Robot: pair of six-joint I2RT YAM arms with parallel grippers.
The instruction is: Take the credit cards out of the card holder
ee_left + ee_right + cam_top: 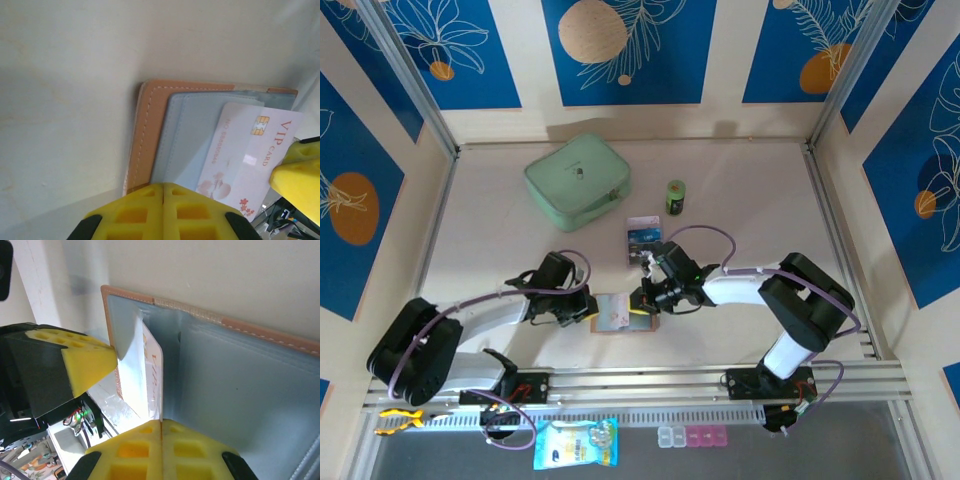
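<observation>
**White card pinched at the open holder**

The card holder (150,130) lies open on the table (740,200), near the arms' bases, grey pockets up. At its 9 o'clock the left gripper (163,192) is fully closed, its tips on the holder's tan edge; whether it clamps that edge I cannot tell. At 3 o'clock the right gripper (161,427) is closed too, and the edge of the white VIP card (245,155), half out of a pocket, runs into the seam between its fingers.

From the holder, loose cards (642,240) lie at 12 o'clock. A small green jar (675,197) stands beyond at 1 o'clock. A mint-green zip case (577,182) sits at 11 o'clock. A blue-and-white packet (575,443) lies at 7 o'clock and a clear pill box (692,436) at 5 o'clock.
</observation>
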